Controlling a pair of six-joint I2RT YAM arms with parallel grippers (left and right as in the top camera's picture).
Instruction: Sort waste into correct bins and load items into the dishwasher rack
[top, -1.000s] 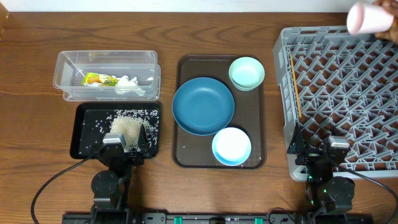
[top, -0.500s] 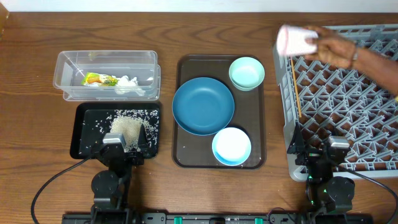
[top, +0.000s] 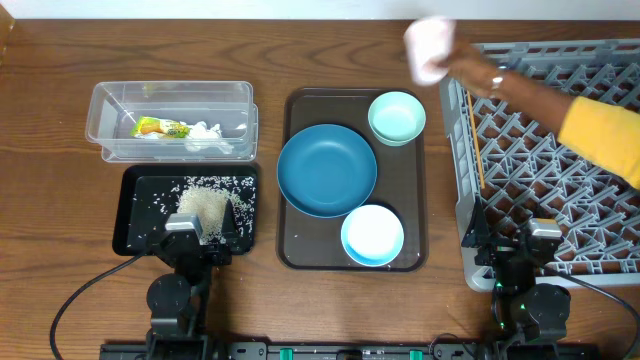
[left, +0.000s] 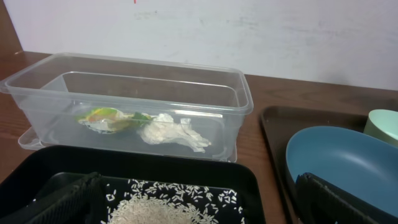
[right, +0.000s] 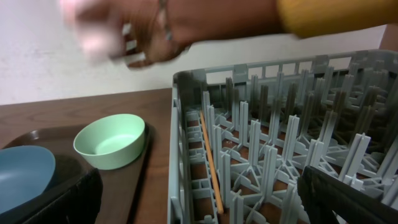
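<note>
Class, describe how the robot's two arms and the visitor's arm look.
Both robot arms are black, each with a black cable looping off its wrist; the left hand and right hand have black fingers. The person wears a yellow sleeve and a wristband.

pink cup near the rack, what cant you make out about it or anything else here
- Small pink cup: motion-blurred in overhead and right wrist views; orientation and contents unreadable.
- Person's hand: blurred, fingers indistinct.
- Large grey plastic pegged rack: right part cut off by the overhead frame edge, partly covered by the yellow-sleeved arm.
- Crumpled yellow-green snack wrapper: print too small, left wrist view.
</note>
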